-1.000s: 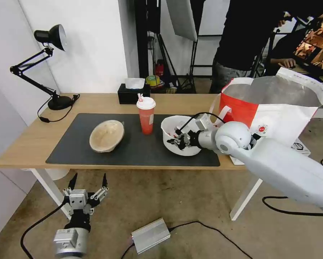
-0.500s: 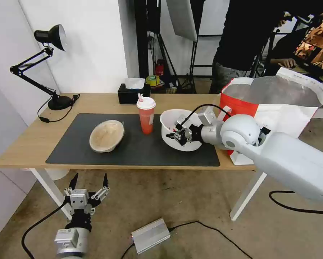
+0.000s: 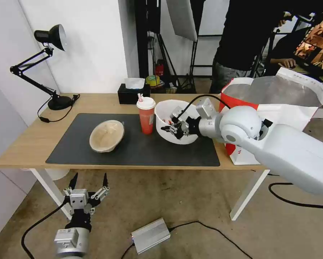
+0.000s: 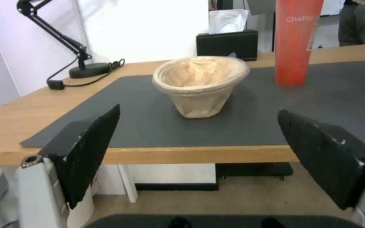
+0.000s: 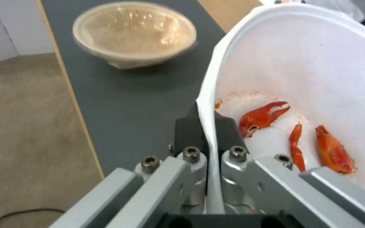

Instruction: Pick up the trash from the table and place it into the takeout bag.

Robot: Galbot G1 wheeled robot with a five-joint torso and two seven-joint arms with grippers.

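My right gripper (image 3: 173,129) (image 5: 208,126) is shut on the near rim of the white plastic bowl (image 3: 172,122) (image 5: 313,72), which hangs lifted and tilted above the dark mat (image 3: 132,144); red crayfish scraps (image 5: 260,117) lie inside it. The red-orange drink cup (image 3: 146,115) (image 4: 296,41) with its white lid stands just left of that bowl. The beige pulp bowl (image 3: 107,135) (image 4: 200,83) (image 5: 135,33) rests on the mat's left half. The white and red takeout bag (image 3: 276,104) stands open at the table's right end. My left gripper (image 3: 89,185) (image 4: 199,158) is held open in front of the table's front edge (image 4: 169,155), facing the pulp bowl.
A black desk lamp (image 3: 48,64) stands at the table's back left and a black tissue box (image 3: 133,94) at the back middle. A silver box (image 3: 150,235) and cables lie on the floor. A person in black stands behind the bag.
My right gripper has raised the white bowl off the mat and carried it up and to the left, tilting it. The left arm has stayed put.
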